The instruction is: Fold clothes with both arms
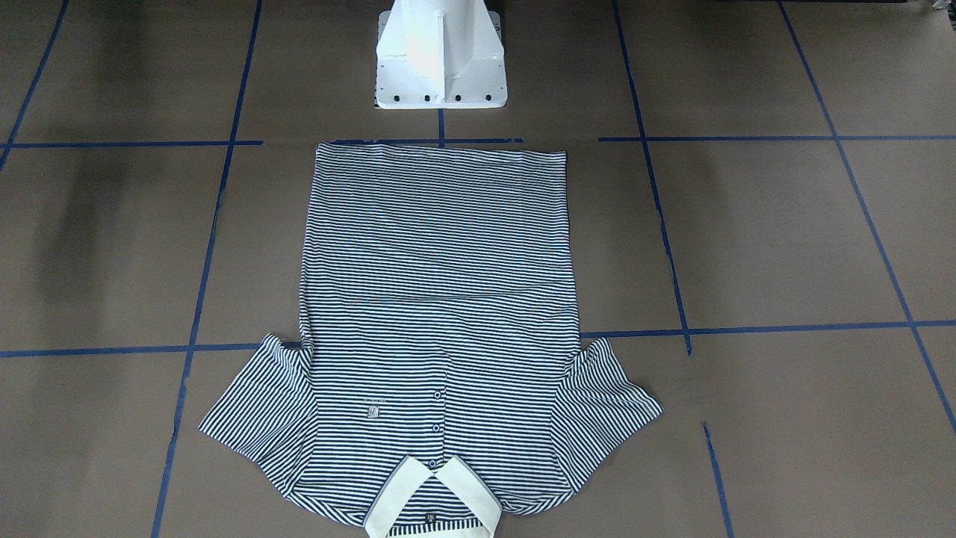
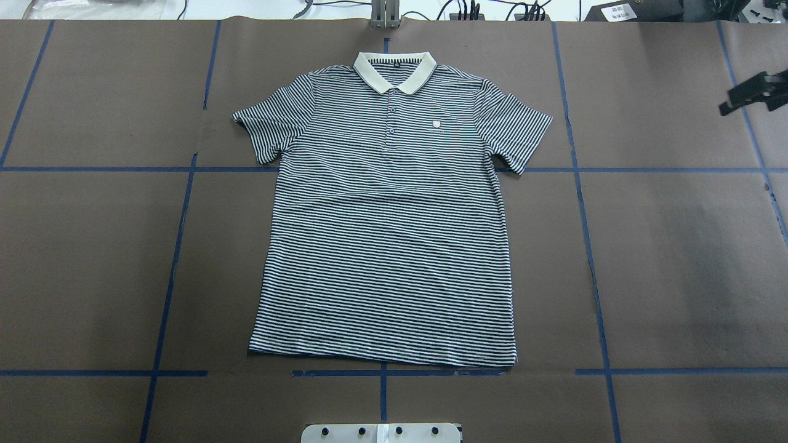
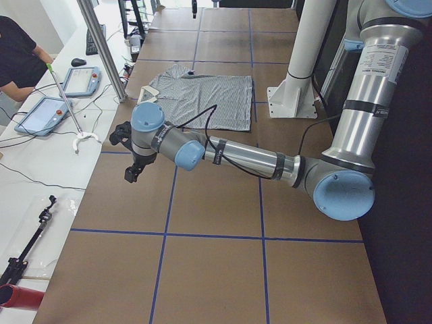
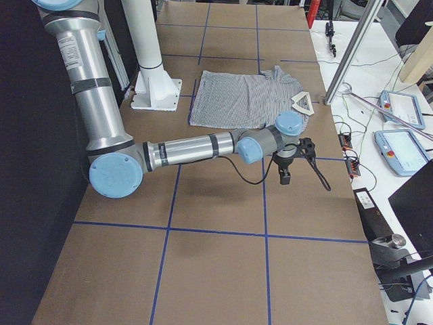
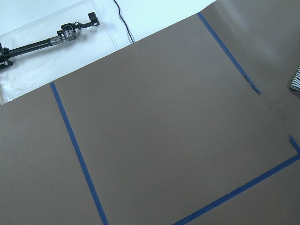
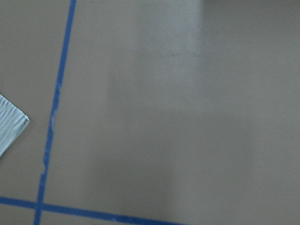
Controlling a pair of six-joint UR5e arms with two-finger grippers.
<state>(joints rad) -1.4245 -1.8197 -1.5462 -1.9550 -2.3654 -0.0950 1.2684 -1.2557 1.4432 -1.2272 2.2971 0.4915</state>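
Over table (image 2: 677, 246), off polo shirt (image 2: 388, 234) | left pincer (image 3: 131, 175), right pincer (image 4: 285, 178): opening cannot tell

Laid flat on the brown table (image 2: 92, 277) gridded with blue tape (image 2: 92, 168), overhead view: striped polo shirt (image 2: 385, 234) centred, collar (image 2: 395, 71) at twelve o'clock, white pedestal base (image 2: 381, 432) at six.

You see the polo shirt (image 2: 381, 234) as soft knitted cloth, matt all over, and its cream collar (image 2: 394, 71) is also matt cloth. The table cover (image 2: 677, 258) looks like brown paper, matt and smooth, and the blue tape lines (image 2: 92, 169) on it have a faint sheen. The tubes of the left arm (image 3: 250, 156) and the right arm (image 4: 189, 147) are grey metal with a satin shine. Their joint caps (image 3: 344, 196) look like smooth light-blue plastic. The left gripper (image 3: 130, 174) and the right gripper (image 4: 285, 178) are matt black. The pedestal (image 1: 441, 52) is white and glossy, like painted metal.
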